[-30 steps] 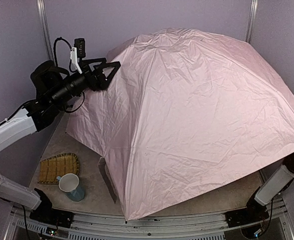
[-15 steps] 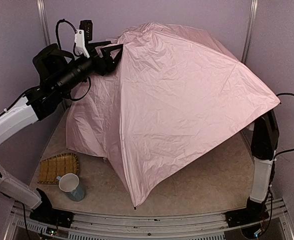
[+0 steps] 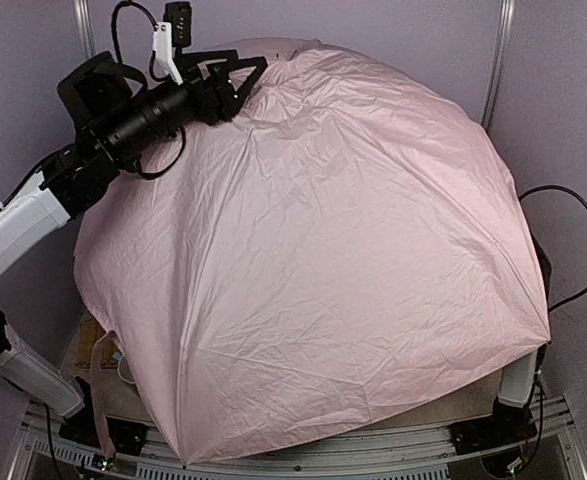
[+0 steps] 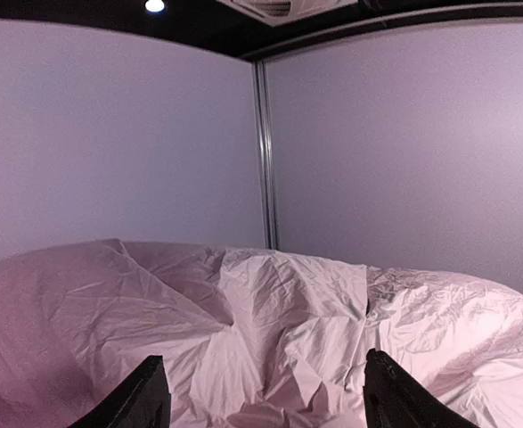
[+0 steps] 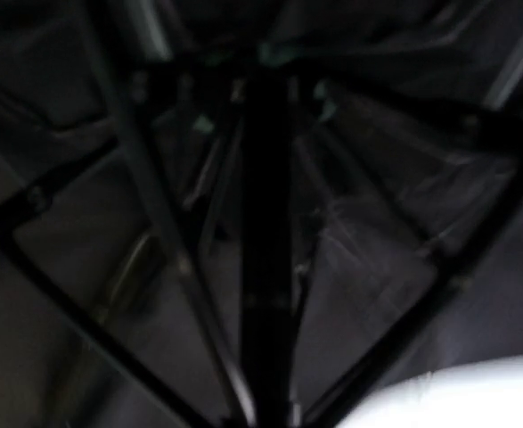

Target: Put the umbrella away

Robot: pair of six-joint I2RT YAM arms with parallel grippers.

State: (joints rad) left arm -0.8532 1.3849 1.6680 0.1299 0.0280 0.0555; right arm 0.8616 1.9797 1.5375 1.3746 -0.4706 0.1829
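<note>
The umbrella (image 3: 333, 250) is open, and its pale pink canopy spreads over nearly the whole table. My left gripper (image 3: 235, 80) is high at the back left, at the canopy's top edge. In the left wrist view its black fingers (image 4: 145, 397) stand wide apart with crumpled pink fabric (image 4: 279, 303) bulging between them, so it is open. My right gripper is hidden under the canopy in the top view. The right wrist view shows the black lining, thin ribs (image 5: 154, 205) and the black shaft (image 5: 265, 223) running straight down into the jaws, which are shut on it.
Only the lower link of the right arm (image 3: 518, 380) shows past the canopy's rim. A sliver of a woven tray (image 3: 93, 335) peeks out at the front left. A black cable (image 3: 573, 240) loops at the right wall. The table's metal front rail (image 3: 323, 445) is visible.
The canopy has swung forward and to the left, covering the mug and woven tray. My left gripper rose toward the canopy's top and its jaws narrowed a little. More of the right arm vanished beneath the fabric.
</note>
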